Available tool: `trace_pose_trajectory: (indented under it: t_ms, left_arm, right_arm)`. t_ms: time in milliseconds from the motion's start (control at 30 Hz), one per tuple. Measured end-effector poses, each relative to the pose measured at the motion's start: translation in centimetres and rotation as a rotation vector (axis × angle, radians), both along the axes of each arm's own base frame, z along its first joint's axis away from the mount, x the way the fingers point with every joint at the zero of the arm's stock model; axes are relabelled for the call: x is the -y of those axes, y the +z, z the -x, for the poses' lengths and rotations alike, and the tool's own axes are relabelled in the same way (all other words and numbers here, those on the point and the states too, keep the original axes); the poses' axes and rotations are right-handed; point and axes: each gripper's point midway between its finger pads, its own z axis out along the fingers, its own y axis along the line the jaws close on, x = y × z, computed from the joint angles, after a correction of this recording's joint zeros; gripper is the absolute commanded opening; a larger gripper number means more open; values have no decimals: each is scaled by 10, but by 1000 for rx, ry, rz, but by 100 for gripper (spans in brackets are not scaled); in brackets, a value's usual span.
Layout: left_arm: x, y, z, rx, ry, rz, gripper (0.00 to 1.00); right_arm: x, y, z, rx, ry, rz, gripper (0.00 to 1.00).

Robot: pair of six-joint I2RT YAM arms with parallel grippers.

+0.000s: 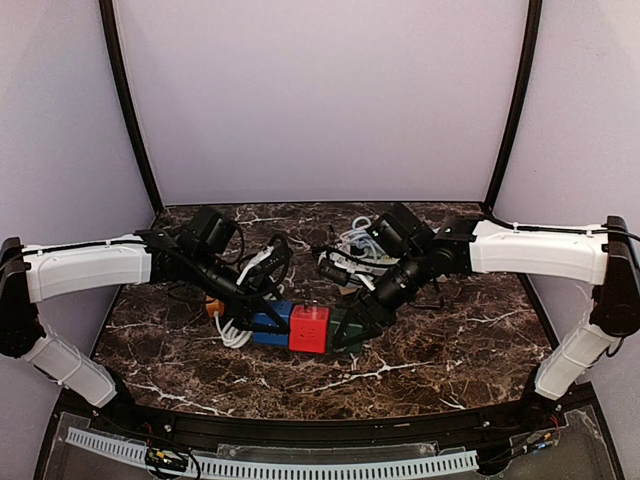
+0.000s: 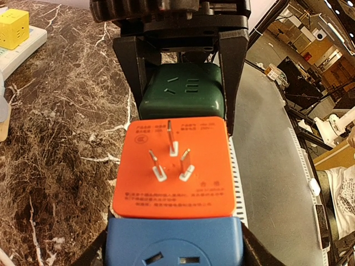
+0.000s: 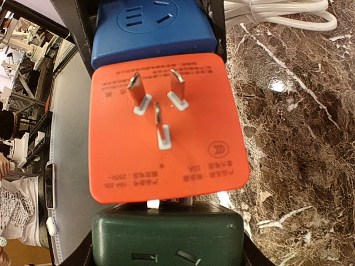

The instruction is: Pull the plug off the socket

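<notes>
Three adapter cubes are held joined in a row above the marble table: a blue cube (image 1: 268, 322), an orange-red cube (image 1: 309, 328) and a dark green cube (image 1: 350, 328). My left gripper (image 2: 175, 249) is shut on the blue cube (image 2: 175, 244), which sits flush against the orange cube (image 2: 172, 172). My right gripper (image 3: 166, 249) is shut on the green cube (image 3: 166, 238). A narrow gap shows between the green cube and the orange cube (image 3: 166, 127), with metal prongs bridging it. The orange cube's own three prongs point up at both wrist cameras.
A white power strip (image 2: 28, 47) carrying a yellow cube (image 2: 12, 27) lies behind the right arm. Coiled white cable (image 3: 277, 11) lies beyond the cubes, with more white cable (image 1: 235, 335) by the blue cube. The table's front edge (image 1: 330, 425) is close.
</notes>
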Motion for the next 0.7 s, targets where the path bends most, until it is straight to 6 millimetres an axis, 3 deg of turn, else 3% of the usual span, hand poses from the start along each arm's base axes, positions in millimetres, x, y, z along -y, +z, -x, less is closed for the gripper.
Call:
trace_pose_trajectory:
  t_ms: [700]
  left_arm:
    - [-4, 7, 7, -63, -29, 33, 1]
  right_arm:
    - [-2, 10, 19, -14, 96, -76, 0]
